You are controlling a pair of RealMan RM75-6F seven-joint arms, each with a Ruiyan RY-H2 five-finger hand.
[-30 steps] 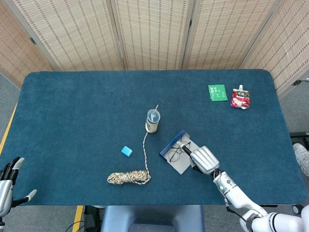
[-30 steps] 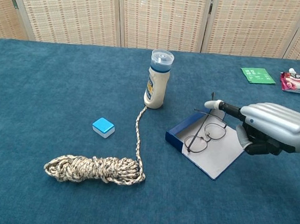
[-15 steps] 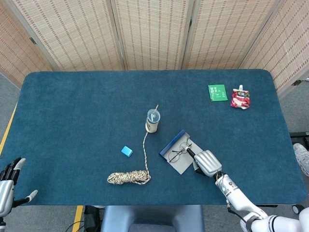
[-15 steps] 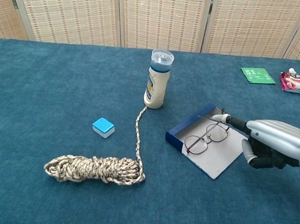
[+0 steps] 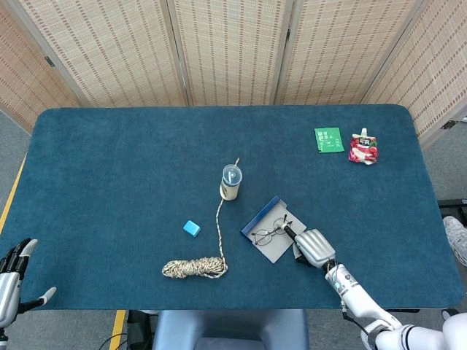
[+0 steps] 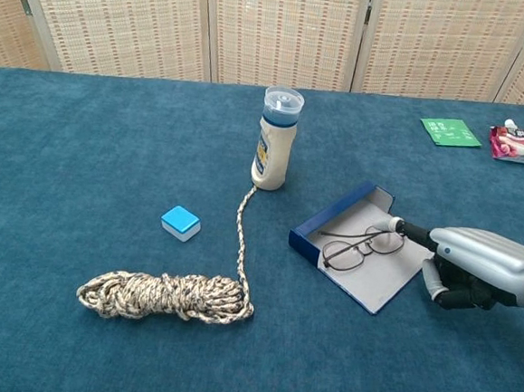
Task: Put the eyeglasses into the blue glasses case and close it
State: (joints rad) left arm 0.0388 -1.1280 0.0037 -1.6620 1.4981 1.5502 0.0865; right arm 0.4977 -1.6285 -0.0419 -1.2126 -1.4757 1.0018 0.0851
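Blue felt covers the tabletop (image 5: 109, 160), and on it the flat blue glasses case with its pale grey lining (image 6: 359, 249) lies open, its raised blue wall on the side towards the bottle. The thin wire-framed eyeglasses (image 6: 360, 246) rest on that lining, lenses down on the grey surface and one temple arm stretched across it, so the first half of the task looks done — the glasses are inside the case. The silver right hand (image 6: 483, 268) sits just beside the case's near-right edge, one finger stretched out so that its pale tip touches or nearly touches the end of the frame; the other fingers are curled under, and I cannot tell whether that tip is pressing the glasses or merely beside them, though nothing appears gripped. What is left, as I judge it, is to settle the temple arms inside the rim and fold the lid over until it shuts — the case is plainly not closed yet. The left hand (image 5: 13, 281) hangs off the tabletop's near-left corner, fingers spread and holding nothing. A cream squeeze bottle with a clear cap (image 6: 275, 141) stands to the left of the case.
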